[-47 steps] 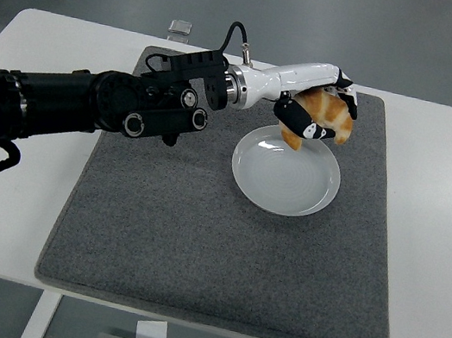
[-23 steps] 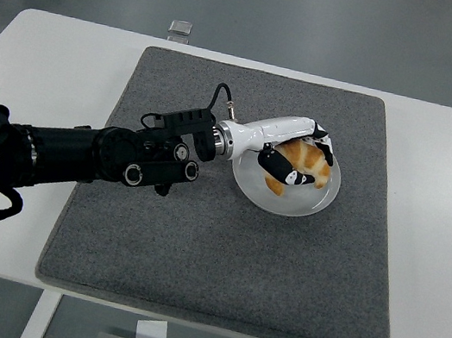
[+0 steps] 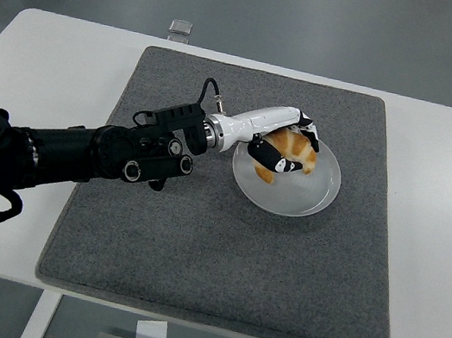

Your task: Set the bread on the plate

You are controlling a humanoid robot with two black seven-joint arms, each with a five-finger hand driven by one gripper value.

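Left hand is gripping the bread over the plate (looks touching), long axis lying left-right.

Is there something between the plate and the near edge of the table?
In the head view, only the grey mat lies between the plate and the table's near edge; nothing rests on that stretch.

On the desk, a mat; on its far right part, a plate; on the plate's far half, bread.
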